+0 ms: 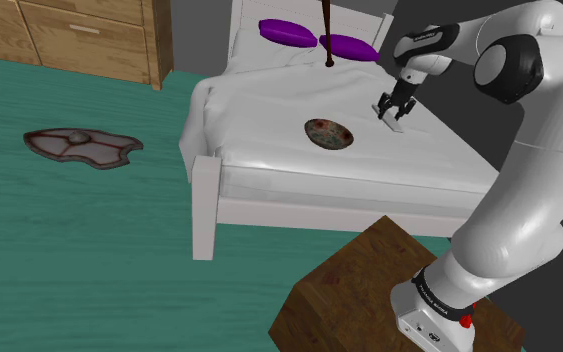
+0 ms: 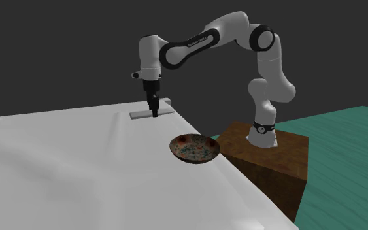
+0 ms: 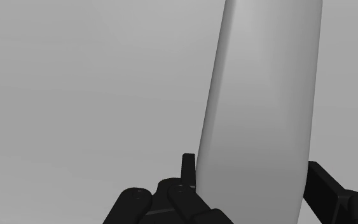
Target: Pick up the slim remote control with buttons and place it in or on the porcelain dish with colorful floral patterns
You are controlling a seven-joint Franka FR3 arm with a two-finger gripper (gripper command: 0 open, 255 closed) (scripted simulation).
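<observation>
1 grey remote (image 3: 260,108) tight in gripper (image 3: 250,164)

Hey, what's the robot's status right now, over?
Gripper shut on grey remote, lying on bed. Floral dish nearby, empty. Nothing between them.

the dish (image 1: 328,133) lies on the bed (image 1: 259,100); the remote (image 2: 138,114) lies on the bed to the shoulder view's right of the dish, clasped by the gripper (image 1: 398,113) above it; pillows (image 1: 287,31) lie behind at the head; the stand (image 1: 349,280) sits before the bed; a shield (image 1: 79,145) lies on the floor left of the bed, with a dresser (image 1: 79,35) behind it
</observation>
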